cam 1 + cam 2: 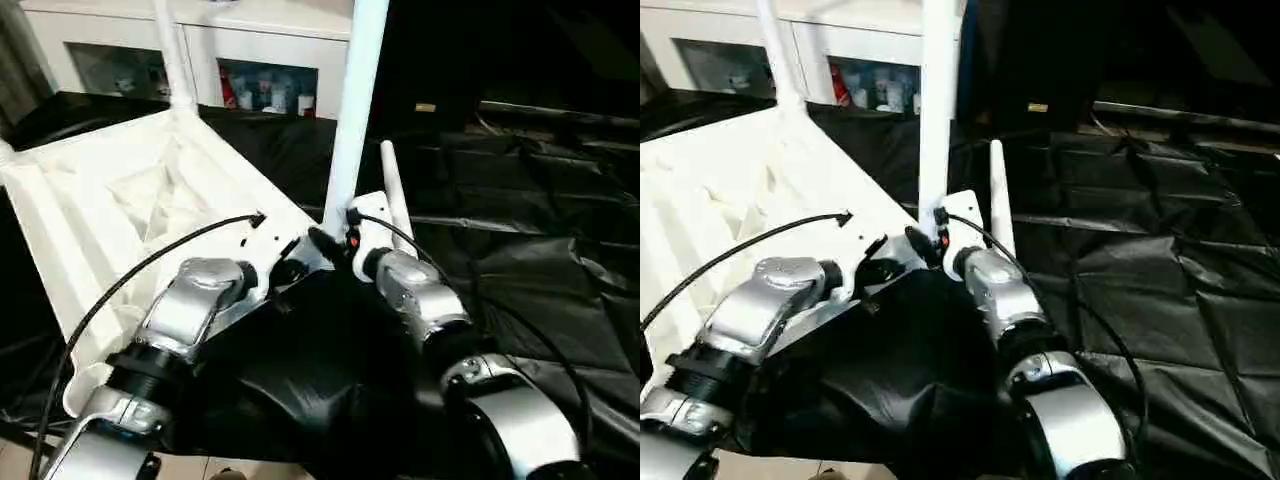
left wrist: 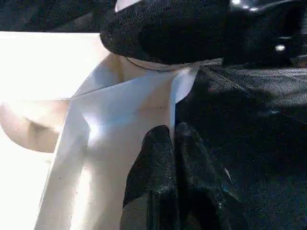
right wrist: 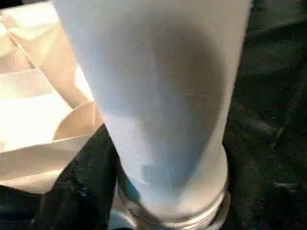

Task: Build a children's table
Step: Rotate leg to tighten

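Observation:
The white table top (image 1: pixel 110 210) lies upside down on the black-draped work table. One white leg (image 1: pixel 172 60) stands upright at its far corner. A second leg (image 1: pixel 355 110) stands upright at the near right corner lobe, and my right gripper (image 1: pixel 335 242) is shut around its base. In the right wrist view that leg (image 3: pixel 158 96) looms close, its threaded end by the socket. My left gripper (image 2: pixel 170 143) is shut on the thin rim of the table top (image 2: pixel 120 120) just beside that corner. A third leg (image 1: pixel 395 190) lies loose on the cloth behind my right hand.
The black cloth (image 1: pixel 540 250) lies wrinkled across the work table to the right. A white glass-door cabinet (image 1: pixel 260 60) stands behind. A black cable (image 1: pixel 130 280) arcs over my left forearm, another along my right wrist. Pale floor (image 1: pixel 230 468) shows at the near edge.

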You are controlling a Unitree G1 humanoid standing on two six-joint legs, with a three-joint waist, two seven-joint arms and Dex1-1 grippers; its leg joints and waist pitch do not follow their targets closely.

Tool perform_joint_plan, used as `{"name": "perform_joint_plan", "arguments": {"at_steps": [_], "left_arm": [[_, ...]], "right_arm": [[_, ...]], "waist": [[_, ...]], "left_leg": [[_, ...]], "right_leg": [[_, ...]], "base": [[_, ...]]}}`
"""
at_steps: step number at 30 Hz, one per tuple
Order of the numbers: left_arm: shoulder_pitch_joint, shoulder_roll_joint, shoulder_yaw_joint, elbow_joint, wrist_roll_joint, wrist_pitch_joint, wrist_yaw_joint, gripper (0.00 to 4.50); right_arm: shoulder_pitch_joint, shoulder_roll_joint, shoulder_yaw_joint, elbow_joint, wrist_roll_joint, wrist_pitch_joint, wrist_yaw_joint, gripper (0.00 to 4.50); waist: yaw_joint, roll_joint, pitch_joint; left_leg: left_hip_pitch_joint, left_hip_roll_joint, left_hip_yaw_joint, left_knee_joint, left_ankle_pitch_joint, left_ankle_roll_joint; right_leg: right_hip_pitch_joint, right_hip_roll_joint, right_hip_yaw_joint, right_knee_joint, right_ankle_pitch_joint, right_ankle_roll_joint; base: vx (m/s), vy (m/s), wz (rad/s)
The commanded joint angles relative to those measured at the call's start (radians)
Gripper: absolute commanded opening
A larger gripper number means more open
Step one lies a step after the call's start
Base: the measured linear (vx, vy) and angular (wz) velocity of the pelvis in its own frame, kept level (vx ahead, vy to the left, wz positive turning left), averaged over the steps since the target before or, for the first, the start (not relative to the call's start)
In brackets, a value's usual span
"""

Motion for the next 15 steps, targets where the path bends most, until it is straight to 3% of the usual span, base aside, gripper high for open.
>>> {"name": "perform_joint_plan", "arguments": {"at_steps": [1, 4, 7, 9, 10, 11, 13, 15], "left_arm": [[0.0, -0.006, 0.002, -0.015, -0.002, -0.041, -0.012, 0.0], [0.034, 0.052, -0.018, -0.058, -0.015, -0.056, -0.099, 0.0], [0.044, 0.068, -0.023, -0.07, -0.021, -0.055, -0.124, 0.0], [0.081, 0.142, -0.039, -0.111, -0.039, -0.098, -0.232, 0.0], [0.093, 0.166, -0.042, -0.125, -0.048, -0.116, -0.272, 0.0], [0.107, 0.2, -0.047, -0.149, -0.062, -0.117, -0.324, 0.0], [0.116, 0.223, -0.05, -0.162, -0.07, -0.128, -0.361, 0.0], [0.118, 0.231, -0.05, -0.164, -0.073, -0.13, -0.374, 0.0]], "right_arm": [[0.0, 0.047, 0.042, 0.029, 0.01, 0.037, 0.105, 3.58], [0.006, -0.003, 0.073, -0.01, 0.006, 0.042, 0.224, 3.71], [0.009, -0.02, 0.084, -0.021, 0.004, 0.04, 0.263, 3.71], [0.038, -0.113, 0.15, -0.091, -0.003, 0.003, 0.472, 3.71], [0.048, -0.142, 0.168, -0.114, -0.006, -0.011, 0.536, 3.71], [0.057, -0.179, 0.184, -0.133, -0.017, -0.041, 0.596, 3.71], [0.058, -0.203, 0.19, -0.136, -0.021, -0.049, 0.641, 3.71], [0.057, -0.213, 0.191, -0.137, -0.022, -0.052, 0.663, 3.71]], "waist": [[-0.001, 0.004, -0.067], [-0.002, 0.006, -0.071], [-0.009, 0.007, -0.074], [-0.005, 0.013, -0.075], [-0.003, 0.012, -0.079], [-0.002, 0.015, -0.079], [0.002, 0.018, -0.078], [0.005, 0.019, -0.074]], "left_leg": [[-0.012, 0.009, 0.008, -0.074, -0.203, 0.009], [-0.014, 0.01, 0.005, -0.074, -0.189, 0.014], [-0.014, 0.01, 0.011, -0.069, -0.135, 0.029], [-0.014, 0.011, 0.009, -0.068, -0.127, 0.034], [-0.017, 0.014, 0.009, -0.063, -0.106, 0.055], [-0.016, 0.014, 0.012, -0.062, -0.093, 0.064], [-0.016, 0.013, 0.012, -0.062, -0.084, 0.072], [-0.011, 0.015, 0.014, -0.063, -0.114, 0.063]], "right_leg": [[0.057, -0.069, 0.044, -0.086, -0.306, -0.151], [0.06, -0.071, 0.044, -0.083, -0.298, -0.151], [0.06, -0.068, 0.045, -0.074, -0.193, -0.193], [0.064, -0.067, 0.042, -0.072, -0.162, -0.207], [0.068, -0.068, 0.041, -0.065, -0.104, -0.216], [0.064, -0.066, 0.041, -0.062, -0.062, -0.233], [0.063, -0.065, 0.04, -0.059, -0.043, -0.25], [0.06, -0.067, 0.041, -0.065, -0.091, -0.256]], "base": [[0.0, 0.0, 0.0], [0.0, 0.0, 0.0], [0.0, 0.0, 0.0], [0.0, 0.0, 0.0], [0.0, 0.0, 0.0], [0.0, 0.0, 0.0], [0.0, 0.0, 0.0], [0.0, 0.0, 0.0]]}}
